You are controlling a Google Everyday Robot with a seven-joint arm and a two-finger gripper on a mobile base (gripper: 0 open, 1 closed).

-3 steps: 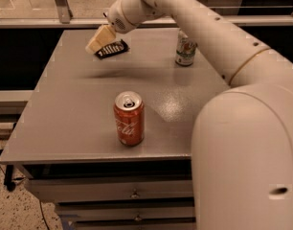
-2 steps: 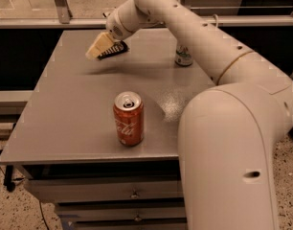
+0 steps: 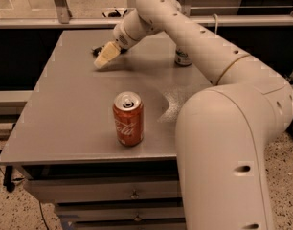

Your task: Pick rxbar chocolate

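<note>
The rxbar chocolate (image 3: pixel 96 48) is a dark flat bar at the far left of the grey table (image 3: pixel 65 104). Only a small dark part of it shows, just behind my gripper. My gripper (image 3: pixel 105 57) is cream-coloured and points down-left, low over the tabletop. It sits right at the bar and covers most of it. Whether it touches the bar cannot be told.
A red cola can (image 3: pixel 128 119) stands upright near the table's front edge. A white-green can (image 3: pixel 183 57) stands at the far right, partly behind my arm. My arm's large white body (image 3: pixel 223 143) fills the right foreground. Drawers (image 3: pixel 132 195) sit under the table.
My gripper has come down toward the tabletop over the bar, which showed beside it before and is now mostly covered. The cans have not moved.
</note>
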